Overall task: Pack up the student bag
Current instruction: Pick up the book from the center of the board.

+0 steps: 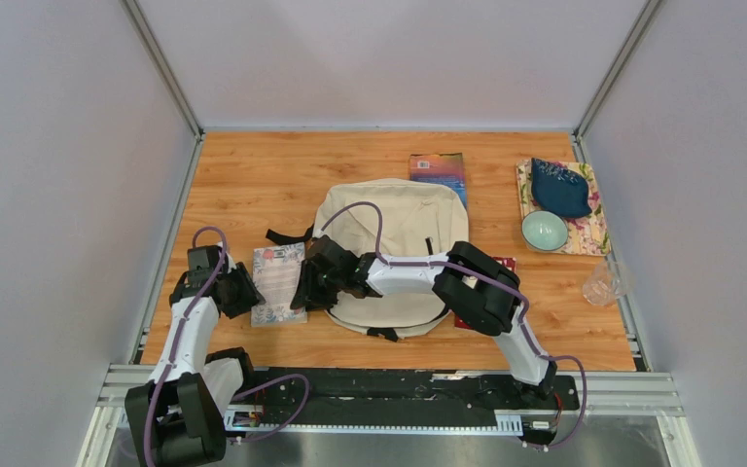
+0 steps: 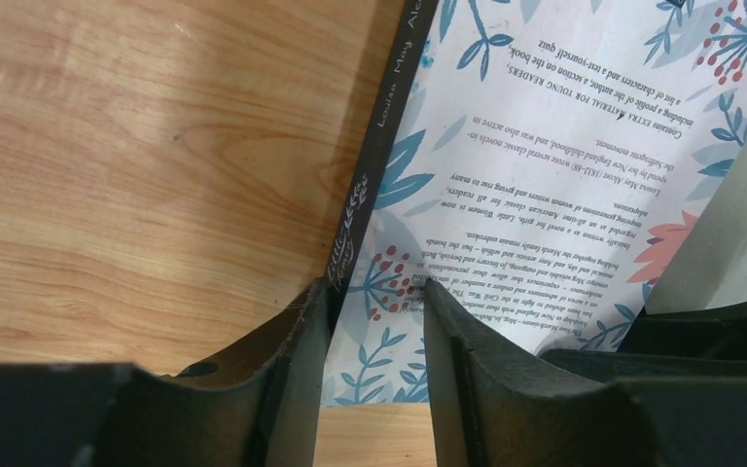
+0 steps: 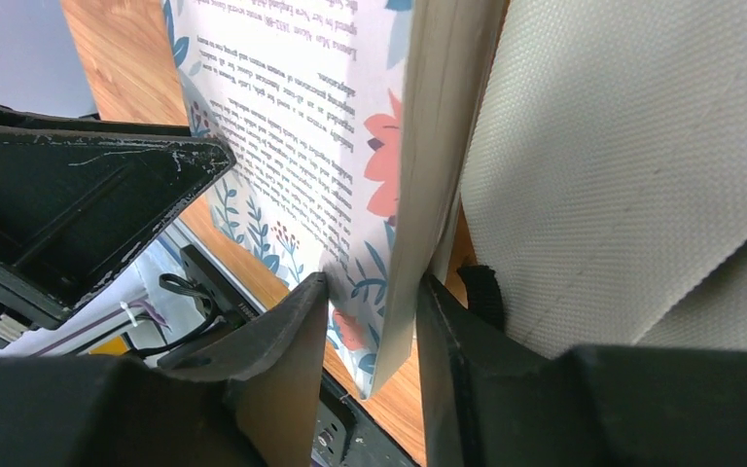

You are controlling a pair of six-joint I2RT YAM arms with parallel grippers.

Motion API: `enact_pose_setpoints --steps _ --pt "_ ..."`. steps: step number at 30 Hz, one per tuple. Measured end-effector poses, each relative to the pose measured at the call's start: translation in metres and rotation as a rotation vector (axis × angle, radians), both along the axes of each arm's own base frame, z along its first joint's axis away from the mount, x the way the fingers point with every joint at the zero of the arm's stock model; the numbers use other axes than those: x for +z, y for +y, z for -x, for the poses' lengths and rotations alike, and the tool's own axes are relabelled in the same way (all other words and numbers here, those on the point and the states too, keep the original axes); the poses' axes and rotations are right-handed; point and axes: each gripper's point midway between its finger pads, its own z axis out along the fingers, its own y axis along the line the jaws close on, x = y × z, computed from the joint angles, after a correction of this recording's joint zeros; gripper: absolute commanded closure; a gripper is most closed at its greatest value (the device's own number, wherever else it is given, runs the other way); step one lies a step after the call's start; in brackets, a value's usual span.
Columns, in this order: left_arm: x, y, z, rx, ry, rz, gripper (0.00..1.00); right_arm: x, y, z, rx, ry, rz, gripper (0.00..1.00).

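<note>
The student bag (image 1: 394,243), a beige canvas backpack, lies flat in the middle of the table. It also fills the right of the right wrist view (image 3: 622,146). A floral paperback book (image 1: 277,282) lies just left of it. My right gripper (image 3: 374,282) is partly open around the book's (image 3: 302,117) page edge, which is tilted up off the wood beside the bag. My left gripper (image 2: 376,292) hangs over the spine side of the book (image 2: 545,146). Its jaws are apart, one finger outside the dark spine and one over the cover.
Another book (image 1: 438,167) lies behind the bag. At the back right, a floral mat (image 1: 593,233) carries a dark blue pouch (image 1: 559,187) and a teal bowl (image 1: 545,231). A clear glass (image 1: 603,282) stands near the right edge. A black strap (image 1: 287,236) sticks out left of the bag.
</note>
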Motion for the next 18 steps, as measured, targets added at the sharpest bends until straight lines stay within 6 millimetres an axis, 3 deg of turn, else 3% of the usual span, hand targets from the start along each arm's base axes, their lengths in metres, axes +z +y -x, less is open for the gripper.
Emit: enact_pose_setpoints --steps 3,5,6,7,10,13,15,16,18 --pt "0.002 0.001 -0.004 0.0 -0.018 -0.005 0.64 0.003 0.002 -0.001 0.0 0.003 -0.017 0.52" --pt "0.003 0.003 -0.007 -0.002 -0.035 -0.013 0.69 0.004 0.004 -0.002 -0.003 0.004 -0.031 0.55" --pt "0.004 0.003 -0.008 -0.002 -0.042 -0.016 0.71 0.004 0.004 -0.002 -0.006 0.007 -0.033 0.6" --pt "0.004 0.004 -0.01 0.0 -0.049 -0.018 0.73 0.004 0.004 -0.002 -0.009 0.009 -0.035 0.75" --pt "0.006 0.007 -0.014 0.004 -0.067 -0.031 0.75 0.004 0.004 -0.003 -0.019 0.025 -0.038 1.0" --pt "0.007 0.009 -0.015 0.008 -0.074 -0.04 0.75 0.006 0.005 -0.004 -0.026 0.031 -0.05 1.0" --pt "0.007 0.01 -0.015 0.01 -0.078 -0.043 0.7 0.006 0.005 -0.004 -0.028 0.031 -0.053 1.0" --pt "0.008 0.01 -0.015 0.012 -0.081 -0.047 0.6 0.005 0.005 -0.004 -0.028 0.03 -0.055 1.0" --pt "0.012 0.009 -0.015 0.018 -0.096 -0.045 0.51 0.007 0.005 -0.004 -0.027 0.023 -0.065 1.0"
